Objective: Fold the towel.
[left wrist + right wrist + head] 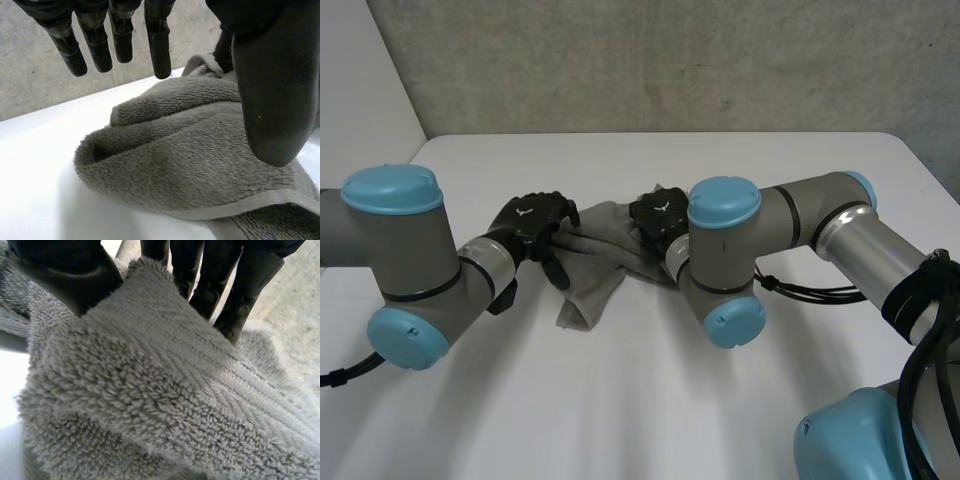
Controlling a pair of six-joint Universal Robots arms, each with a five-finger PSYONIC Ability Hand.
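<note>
Towel: a grey terry towel (592, 258) lies bunched near the middle of the white worktop (620, 400), between the two hands, with one end trailing toward the robot.

Towel up close: in the left wrist view the towel (175, 150) is a soft mound with a rolled fold and a flat hemmed edge along its near side, resting on the worktop (35, 180).

Left hand: the left hand (533, 226) sits at the towel's left end. Its fingers (95, 45) are straight and spread, hanging over the cloth, with the thumb (270, 100) well apart from them. Nothing is held between them.

Right hand: the right hand (658, 218) is on the towel's right end, just ahead of its arm's blue-capped joint (724, 202).

Right hand's hold: in its own wrist view a ridge of towel (150, 390) rises between the thumb (65, 275) on one side and the fingers (250, 280) on the other. The cloth is pinched there, fingers close to straight.

Arms: both forearms reach in from the sides, the left arm (410, 260) and the right arm (800, 220), the hands near each other over the cloth.

Backdrop: a grey concrete wall (670, 60) stands behind the worktop.
</note>
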